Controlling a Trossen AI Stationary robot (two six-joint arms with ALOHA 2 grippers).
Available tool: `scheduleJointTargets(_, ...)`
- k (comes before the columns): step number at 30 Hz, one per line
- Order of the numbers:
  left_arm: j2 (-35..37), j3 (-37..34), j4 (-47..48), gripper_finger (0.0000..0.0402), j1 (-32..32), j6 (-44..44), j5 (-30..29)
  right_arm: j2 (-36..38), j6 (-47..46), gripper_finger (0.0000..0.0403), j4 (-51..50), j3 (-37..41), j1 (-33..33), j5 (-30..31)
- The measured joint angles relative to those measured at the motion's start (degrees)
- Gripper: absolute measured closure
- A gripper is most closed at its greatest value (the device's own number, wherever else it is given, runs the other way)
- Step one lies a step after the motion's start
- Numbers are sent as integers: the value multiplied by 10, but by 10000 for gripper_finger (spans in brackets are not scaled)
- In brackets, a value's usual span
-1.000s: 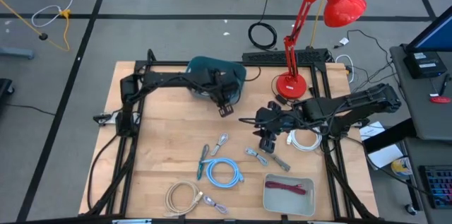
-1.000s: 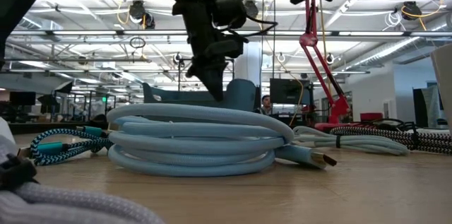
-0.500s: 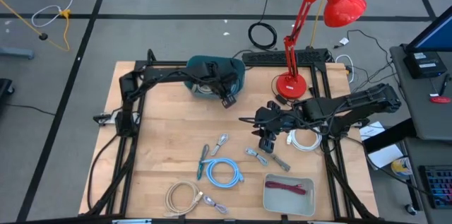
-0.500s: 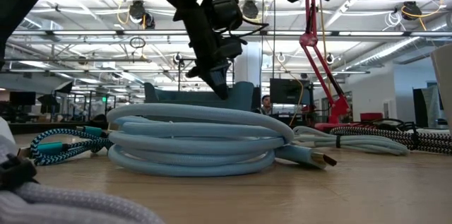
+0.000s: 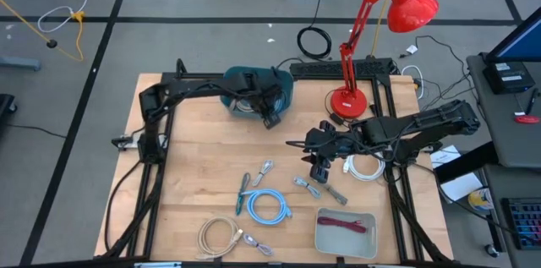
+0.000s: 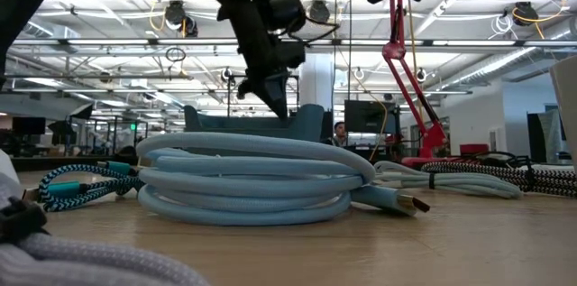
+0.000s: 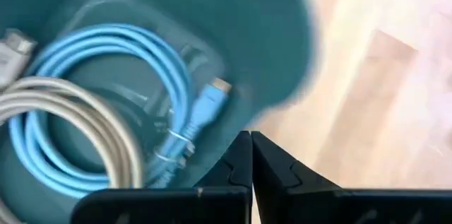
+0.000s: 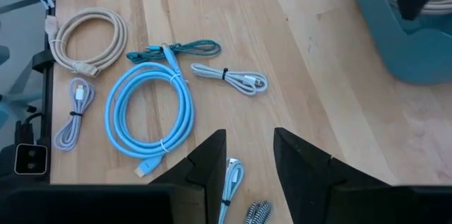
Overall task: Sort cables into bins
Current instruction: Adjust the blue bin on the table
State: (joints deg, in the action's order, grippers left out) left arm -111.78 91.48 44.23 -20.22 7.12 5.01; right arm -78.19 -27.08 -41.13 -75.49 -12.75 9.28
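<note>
The dark teal bin (image 5: 254,82) stands at the table's far middle, with a light blue coil (image 7: 85,111) and a pale grey cable (image 7: 78,121) lying in it. My left gripper (image 5: 272,121) hangs shut and empty just above the bin's near right rim (image 7: 282,75). My right gripper (image 5: 319,172) hovers open above the middle of the table, holding nothing. On the wood lie a light blue coil (image 5: 267,207), a beige coil (image 5: 217,236), a teal cable (image 5: 243,192) and small grey pieces (image 5: 306,185). The pale grey tray (image 5: 321,238) holds a maroon cable (image 5: 347,225).
A red lamp (image 5: 348,99) stands on the far right of the table, beside my right arm. A white coil (image 5: 363,168) lies under that arm. A small white cable (image 5: 265,169) lies mid-table and another (image 5: 254,243) near the front edge. Bare wood lies at the left.
My left gripper, still shut, has drifted a little toward the table's far edge and slightly upward beside the teal bin. My right arm has kept still.
</note>
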Motion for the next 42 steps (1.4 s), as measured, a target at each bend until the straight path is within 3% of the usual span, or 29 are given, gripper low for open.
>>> scheduleJointTargets(6,11,0,-13,402,37,-10,45,0,5,293,-3,0,0,0)
scheduleJointTargets(11,-17,1,-28,402,56,-10,42,0,10,293,-3,0,4,0)
scheduleJointTargets(20,-60,0,-46,402,35,-5,42,0,2,293,-3,0,7,-1)
scheduleJointTargets(42,-61,0,-71,402,-24,-1,53,0,3,293,-3,0,7,-1)
